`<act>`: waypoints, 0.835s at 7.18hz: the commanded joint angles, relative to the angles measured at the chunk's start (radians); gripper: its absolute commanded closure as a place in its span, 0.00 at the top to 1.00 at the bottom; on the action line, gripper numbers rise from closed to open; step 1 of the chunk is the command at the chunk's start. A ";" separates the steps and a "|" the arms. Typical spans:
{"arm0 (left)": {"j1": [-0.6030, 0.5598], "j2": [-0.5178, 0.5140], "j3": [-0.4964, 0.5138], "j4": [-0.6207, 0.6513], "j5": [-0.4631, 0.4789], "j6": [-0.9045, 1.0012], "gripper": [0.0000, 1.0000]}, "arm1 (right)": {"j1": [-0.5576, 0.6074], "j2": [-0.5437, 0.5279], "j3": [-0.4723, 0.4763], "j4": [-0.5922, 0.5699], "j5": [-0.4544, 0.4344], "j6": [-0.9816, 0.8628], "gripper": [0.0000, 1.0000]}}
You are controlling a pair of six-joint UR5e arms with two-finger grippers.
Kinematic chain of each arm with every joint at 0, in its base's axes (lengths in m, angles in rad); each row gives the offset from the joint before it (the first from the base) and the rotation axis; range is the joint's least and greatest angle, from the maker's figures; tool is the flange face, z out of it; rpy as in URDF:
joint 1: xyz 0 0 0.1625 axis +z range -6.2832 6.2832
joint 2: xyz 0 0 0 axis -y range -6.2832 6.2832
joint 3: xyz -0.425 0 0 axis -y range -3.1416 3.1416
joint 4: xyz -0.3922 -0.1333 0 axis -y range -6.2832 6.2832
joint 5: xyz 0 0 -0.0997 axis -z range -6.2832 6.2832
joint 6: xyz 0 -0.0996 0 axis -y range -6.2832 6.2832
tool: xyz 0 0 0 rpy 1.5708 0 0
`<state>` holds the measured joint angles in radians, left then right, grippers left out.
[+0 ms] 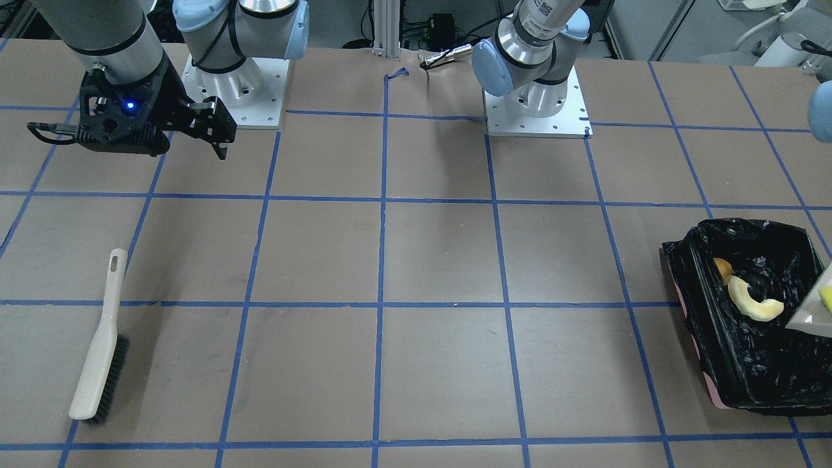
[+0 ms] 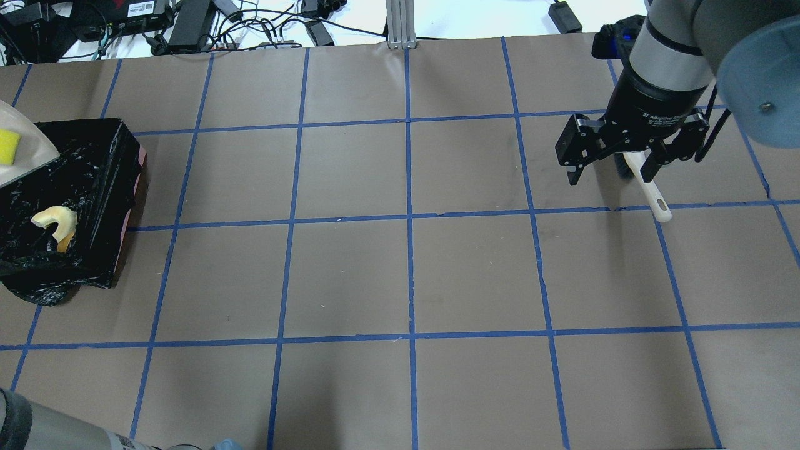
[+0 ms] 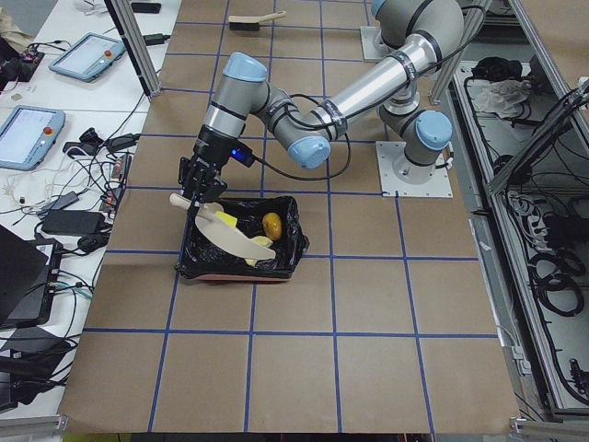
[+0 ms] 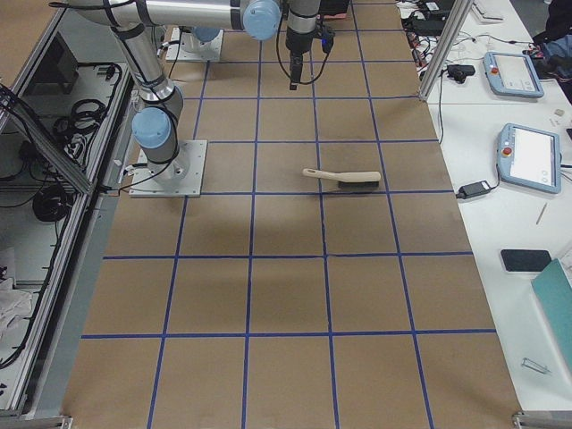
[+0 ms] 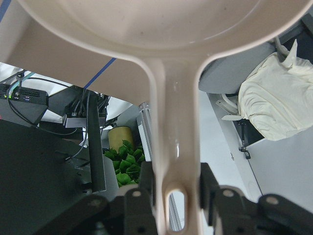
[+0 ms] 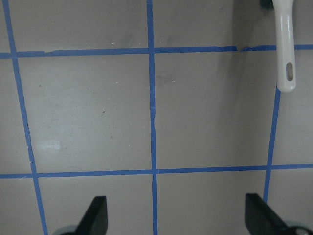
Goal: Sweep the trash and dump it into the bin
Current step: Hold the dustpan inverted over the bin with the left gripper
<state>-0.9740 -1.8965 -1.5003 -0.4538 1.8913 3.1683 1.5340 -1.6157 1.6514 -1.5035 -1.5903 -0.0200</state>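
The bin (image 1: 699,338), a pinkish box lined with a black bag, stands at the table's end on my left side. Inside it lie a pale curved rind (image 1: 754,302) and a golden-brown potato (image 1: 721,268). A beige dustpan (image 3: 230,238) hangs tilted over the bin, and a yellow sponge wedge (image 2: 9,146) is still on its pan. My left gripper (image 5: 176,196) is shut on the dustpan's handle. My right gripper (image 2: 611,178) hovers open and empty above the table, high above the brush (image 2: 650,194).
The beige brush (image 1: 101,344) with dark bristles lies flat on the brown paper near the far edge on my right side. Blue tape lines grid the table. Cables and power bricks (image 2: 187,19) lie beyond the far edge.
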 commanded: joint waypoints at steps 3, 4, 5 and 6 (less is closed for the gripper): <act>0.000 0.002 0.015 0.001 0.002 0.001 0.00 | 0.000 -0.006 0.002 0.009 -0.002 0.000 1.00; 0.000 0.002 0.014 0.041 0.018 -0.002 0.00 | 0.000 -0.006 0.002 0.009 -0.002 0.000 1.00; -0.003 0.004 0.002 0.105 0.058 0.008 0.00 | 0.000 -0.006 0.002 0.011 -0.002 -0.002 1.00; -0.014 0.010 0.000 0.112 0.061 0.012 0.00 | 0.000 -0.006 0.002 0.011 -0.002 -0.002 1.00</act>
<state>-0.9788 -1.8921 -1.4951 -0.3722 1.9355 3.1745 1.5340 -1.6213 1.6536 -1.4931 -1.5923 -0.0209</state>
